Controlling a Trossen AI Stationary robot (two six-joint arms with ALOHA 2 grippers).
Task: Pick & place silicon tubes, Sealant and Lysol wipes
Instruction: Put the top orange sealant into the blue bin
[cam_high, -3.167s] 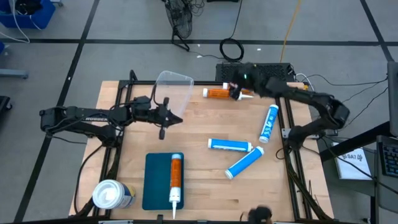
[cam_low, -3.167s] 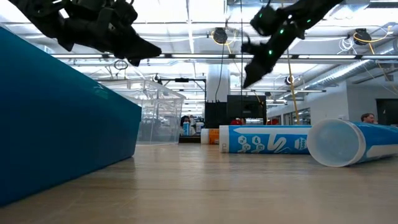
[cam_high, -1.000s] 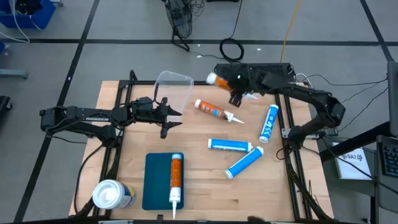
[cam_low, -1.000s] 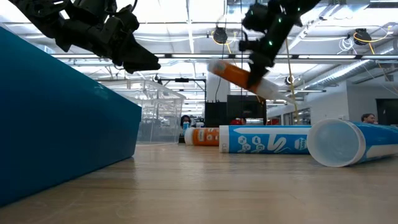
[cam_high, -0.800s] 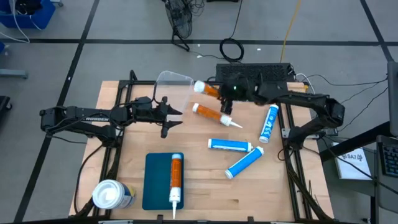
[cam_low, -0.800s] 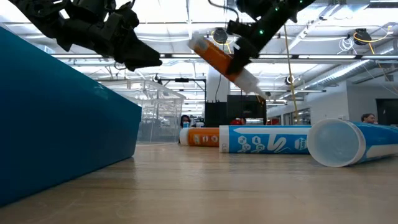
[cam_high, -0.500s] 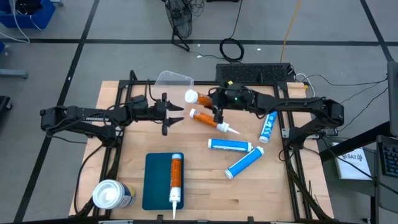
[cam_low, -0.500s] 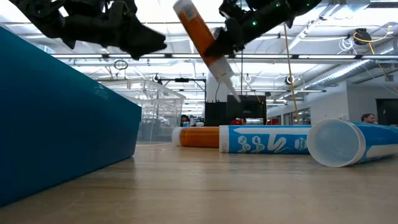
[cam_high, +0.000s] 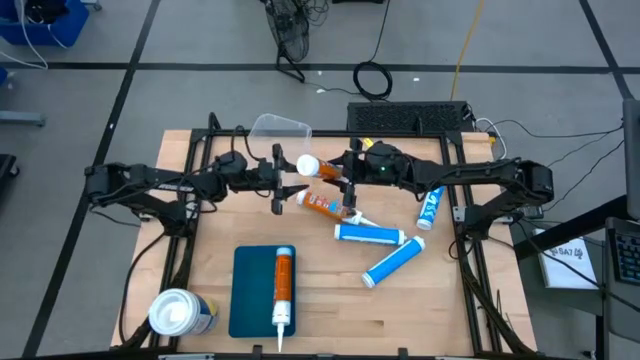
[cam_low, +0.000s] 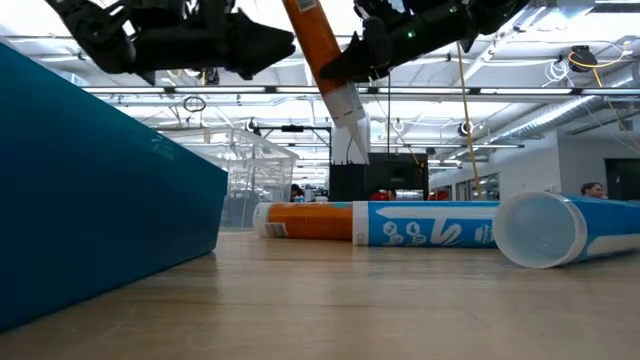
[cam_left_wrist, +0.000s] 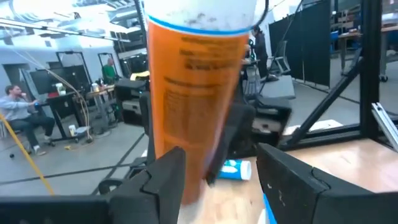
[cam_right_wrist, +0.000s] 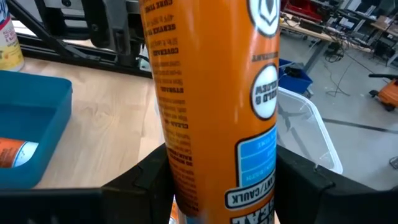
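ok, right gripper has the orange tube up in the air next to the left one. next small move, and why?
Probably ease the left gripper forward and close on the orange tube. The right gripper is shut on it mid-body, clear of the table, and the left wrist view shows the tube just beyond the open left fingers. It looks like a handover toward the blue tray.

light: bright overhead strips | glare: ceiling, low view | blur: wrist fingers (cam_left_wrist: 165, 186), prob. defocus

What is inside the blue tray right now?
One orange sealant tube lies lengthwise in the blue tray, nozzle toward the table's near edge. Nothing else shows in it; the floor under the tube is covered.
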